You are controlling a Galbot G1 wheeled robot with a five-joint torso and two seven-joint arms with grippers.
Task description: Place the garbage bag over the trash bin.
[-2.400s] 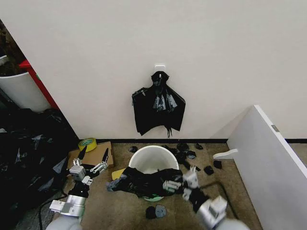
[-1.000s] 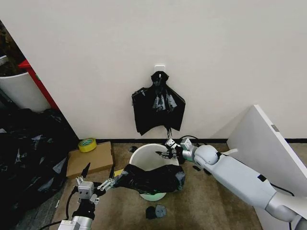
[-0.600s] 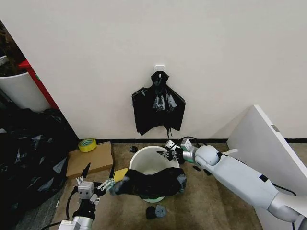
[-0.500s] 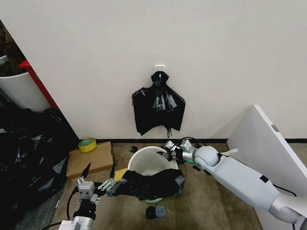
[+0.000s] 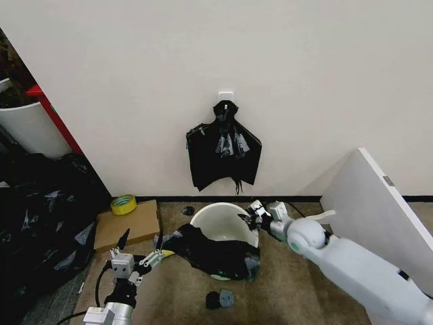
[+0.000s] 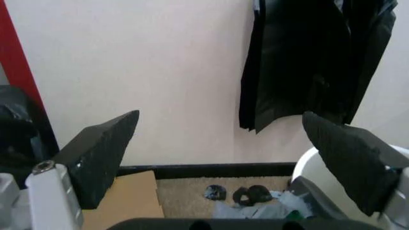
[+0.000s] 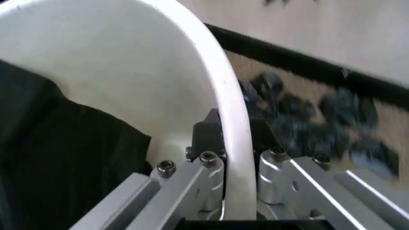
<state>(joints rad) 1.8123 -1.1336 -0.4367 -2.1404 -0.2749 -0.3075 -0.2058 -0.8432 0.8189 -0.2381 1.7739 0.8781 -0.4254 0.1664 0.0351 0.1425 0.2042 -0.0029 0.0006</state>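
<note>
The white trash bin (image 5: 223, 222) stands tilted on the carpet below the wall. The black garbage bag (image 5: 213, 252) is draped over its near rim and front side. My right gripper (image 5: 255, 212) is shut on the bin's far-right rim. In the right wrist view the rim (image 7: 231, 124) runs between the two fingers (image 7: 206, 135), with the bag (image 7: 57, 158) lying over the bin's mouth. My left gripper (image 5: 141, 242) hovers low to the left of the bin, open, close to the bag's left corner. In its wrist view its black fingers (image 6: 102, 151) stand wide apart with nothing between them.
A knotted bunch of black bags (image 5: 223, 152) hangs from a wall hook above the bin. A cardboard box (image 5: 128, 225) with a yellow tape roll (image 5: 122, 204) lies at the left, beside a heap of black plastic (image 5: 40, 217). A white panel (image 5: 379, 217) leans at the right. Black scraps (image 5: 220, 298) litter the carpet.
The right gripper has moved right along the rim, and the bin has tipped and shifted right with it. The bag now lies farther back at its left end. The left gripper has barely moved.
</note>
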